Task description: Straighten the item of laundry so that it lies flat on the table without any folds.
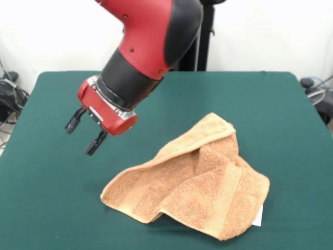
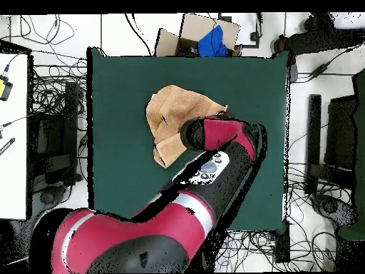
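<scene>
gripper (image 1: 82,134) empty, fingers spread, beside towel (image 1: 197,182) | towel folded over | best: pinch top flap's edge, peel outward

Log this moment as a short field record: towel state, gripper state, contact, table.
towel: peach-orange terry-cloth towel, crumpled, with folds overlapping, not flat
tag: small white tag at one edge of the towel
gripper: black-fingered gripper on a red wrist, open, holding nothing
contact: none; in the front view the gripper hangs off to one side of the towel
table: dark green felt-like table, much larger than the towel
</scene>
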Motion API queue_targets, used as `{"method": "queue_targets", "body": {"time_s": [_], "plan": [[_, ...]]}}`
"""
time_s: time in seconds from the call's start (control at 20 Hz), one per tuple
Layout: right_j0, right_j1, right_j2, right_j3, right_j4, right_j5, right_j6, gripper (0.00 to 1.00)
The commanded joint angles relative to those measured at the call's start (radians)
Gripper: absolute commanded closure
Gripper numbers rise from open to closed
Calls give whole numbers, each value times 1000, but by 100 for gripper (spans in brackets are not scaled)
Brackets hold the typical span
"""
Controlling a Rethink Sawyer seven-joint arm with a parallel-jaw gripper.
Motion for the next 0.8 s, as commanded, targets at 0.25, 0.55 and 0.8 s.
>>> {"method": "queue_targets", "body": {"time_s": [0.25, 0.55, 0.8], "plan": [[-68, -84, 337, 87, -111, 42, -126, 0], [-161, -173, 457, 100, -119, 125, -193, 0], [-173, -226, 483, 104, -128, 213, -197, 0]]}}
